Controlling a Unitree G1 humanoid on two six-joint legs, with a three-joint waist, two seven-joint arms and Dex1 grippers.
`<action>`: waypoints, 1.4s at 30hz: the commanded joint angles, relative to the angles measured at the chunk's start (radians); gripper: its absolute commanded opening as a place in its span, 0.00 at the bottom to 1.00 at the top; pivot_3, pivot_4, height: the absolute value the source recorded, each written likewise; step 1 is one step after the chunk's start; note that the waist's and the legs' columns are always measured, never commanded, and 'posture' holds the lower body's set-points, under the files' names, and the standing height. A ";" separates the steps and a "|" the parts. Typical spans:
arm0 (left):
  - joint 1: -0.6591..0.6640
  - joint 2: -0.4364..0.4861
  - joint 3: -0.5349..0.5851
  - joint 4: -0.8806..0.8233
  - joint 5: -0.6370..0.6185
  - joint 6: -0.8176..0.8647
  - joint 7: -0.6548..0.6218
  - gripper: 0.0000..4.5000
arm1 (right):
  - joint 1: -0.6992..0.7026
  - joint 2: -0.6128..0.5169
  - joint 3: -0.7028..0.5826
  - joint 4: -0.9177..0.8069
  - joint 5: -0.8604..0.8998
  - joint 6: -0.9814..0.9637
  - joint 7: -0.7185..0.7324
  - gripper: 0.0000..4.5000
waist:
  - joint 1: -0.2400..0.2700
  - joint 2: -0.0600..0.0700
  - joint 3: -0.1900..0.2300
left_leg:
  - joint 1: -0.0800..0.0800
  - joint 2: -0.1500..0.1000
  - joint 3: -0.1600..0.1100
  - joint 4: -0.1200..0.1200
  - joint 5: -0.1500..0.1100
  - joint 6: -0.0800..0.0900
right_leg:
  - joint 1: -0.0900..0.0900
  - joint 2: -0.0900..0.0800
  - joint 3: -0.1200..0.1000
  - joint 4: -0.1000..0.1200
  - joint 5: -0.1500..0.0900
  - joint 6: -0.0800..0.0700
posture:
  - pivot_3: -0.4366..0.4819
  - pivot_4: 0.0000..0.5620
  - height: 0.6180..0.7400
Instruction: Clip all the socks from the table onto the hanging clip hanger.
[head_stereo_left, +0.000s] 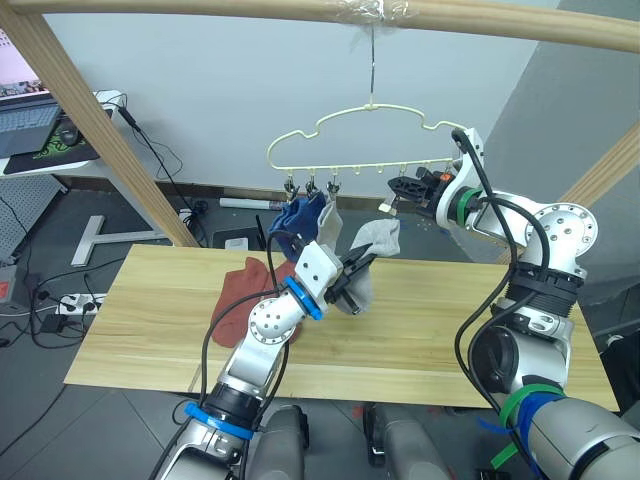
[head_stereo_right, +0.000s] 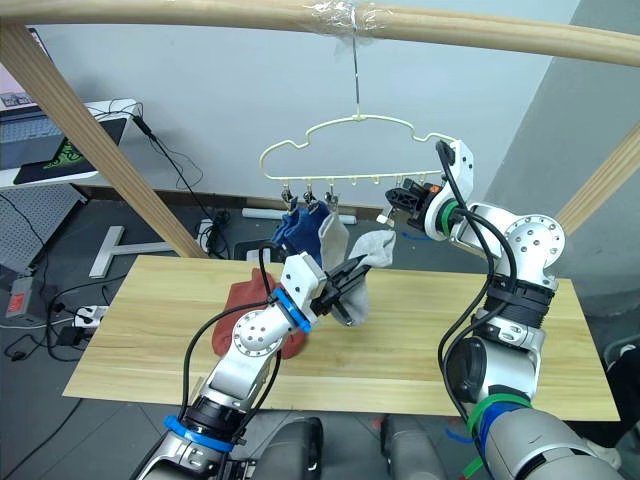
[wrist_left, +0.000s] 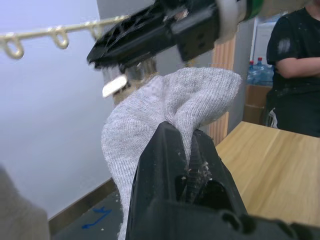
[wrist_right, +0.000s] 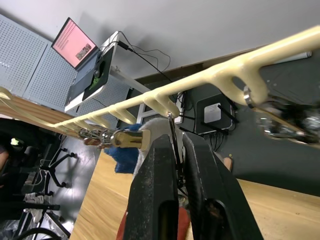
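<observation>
Your clip hanger (head_stereo_left: 372, 140) is hanging from the round wooden pole (head_stereo_left: 300, 10) overhead, its bar running across your view from left to right, with the clips dangling beneath. At its left end two blue socks (head_stereo_left: 296, 218) and a light grey sock (head_stereo_left: 327, 222) are already hanging straight down, long axis vertical. A second light grey sock (head_stereo_left: 378, 237) is being held up in the air below the bar, slanting from the left gripper up towards the right one, its free end drooping. Two rust-red socks (head_stereo_left: 243, 285) are lying bunched on the table (head_stereo_left: 440, 330), near its back edge on the left side.

The table is a pale plank top running left to right over a dark grey floor. Behind it you are seeing a white wall, a desk with a laptop (head_stereo_left: 25, 120) on the far left, and a person in black (wrist_left: 295, 65) beyond the table's right end.

Your left gripper (head_stereo_left: 356, 268) is pinching the grey sock, fingers closed on the fabric. Your right gripper (head_stereo_left: 398, 192) is squeezing a clip (wrist_right: 172, 150) on the bar, fingers nearly together around it.
</observation>
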 joint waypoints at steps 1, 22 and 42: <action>-0.034 -0.006 0.011 0.014 -0.001 -0.048 0.014 0.00 | -0.007 -0.004 -0.027 -0.023 0.008 0.033 -0.031 0.00 | 0.000 0.000 0.000 | 0.000 0.000 0.000 0.000 0.000 0.000 | 0.000 0.000 0.000 0.000 0.000 0.000 | 0.40 0.42 1.00; -0.100 -0.044 0.039 0.071 -0.017 -0.059 0.043 0.00 | -0.029 0.021 -0.074 -0.042 0.034 0.093 -0.056 0.07 | -0.002 0.000 0.000 | -0.001 0.000 0.000 0.000 0.000 0.000 | -0.001 0.001 0.000 0.000 0.000 0.000 | 0.40 0.43 1.00; -0.113 -0.082 0.046 0.064 -0.123 0.087 -0.020 0.32 | 0.040 -0.012 -0.043 -0.285 0.151 0.079 0.047 1.00 | -0.022 0.000 0.000 | -0.002 0.001 0.000 -0.001 0.000 0.000 | -0.003 0.002 0.000 0.000 0.000 0.000 | 0.39 0.45 1.00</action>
